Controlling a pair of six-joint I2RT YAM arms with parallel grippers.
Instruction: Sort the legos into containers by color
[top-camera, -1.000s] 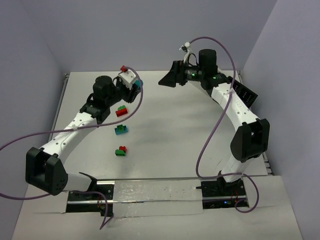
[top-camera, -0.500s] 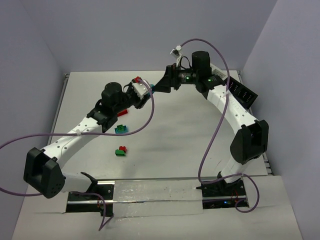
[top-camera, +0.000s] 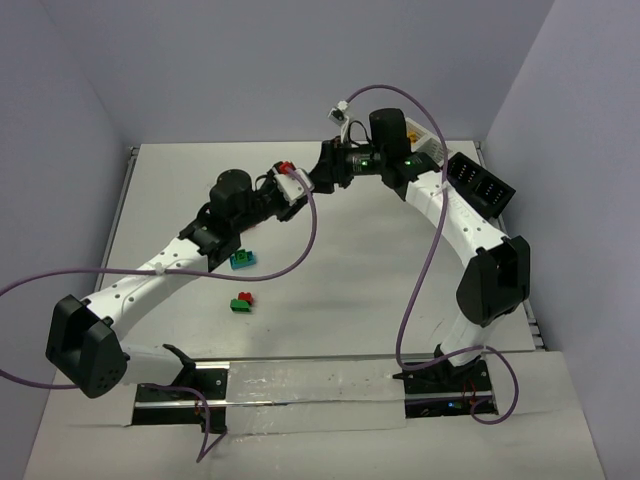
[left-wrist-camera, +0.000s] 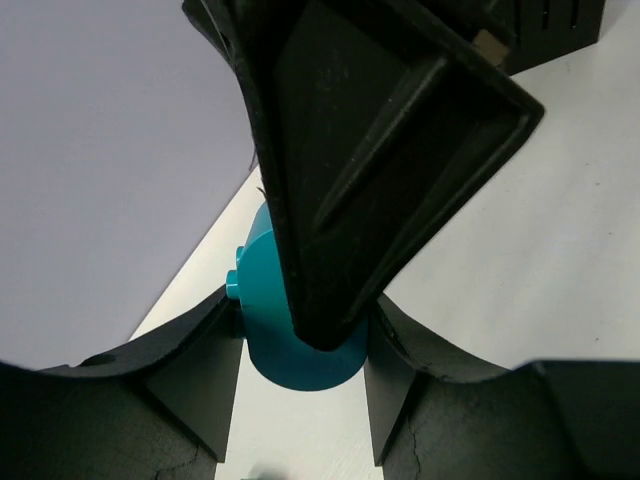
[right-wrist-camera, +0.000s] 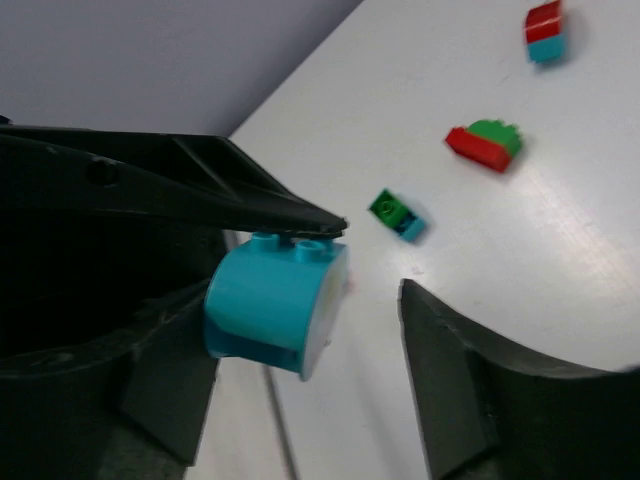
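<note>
A teal lego (left-wrist-camera: 262, 300) with a rounded back is held in my left gripper (left-wrist-camera: 305, 372), which is shut on it above the far middle of the table. My right gripper (right-wrist-camera: 318, 322) stands open around the same teal lego (right-wrist-camera: 268, 300): one finger lies against it, the other finger (right-wrist-camera: 455, 385) is well apart. In the top view the left gripper (top-camera: 296, 186) and right gripper (top-camera: 318, 176) meet tip to tip. On the table lie a teal-and-green lego (top-camera: 242, 260) and a green-and-red lego (top-camera: 241, 302). A black container (top-camera: 480, 184) stands at the far right.
The right wrist view shows a green-teal pair (right-wrist-camera: 397, 215), a red-green pair (right-wrist-camera: 485, 145) and a red-teal pair (right-wrist-camera: 545, 30) on the white table. Purple cables loop over both arms. A grey wall closes the back.
My left gripper has carried the teal lego to the right. My right gripper has swung left to meet it, and its jaws have narrowed around the lego.
</note>
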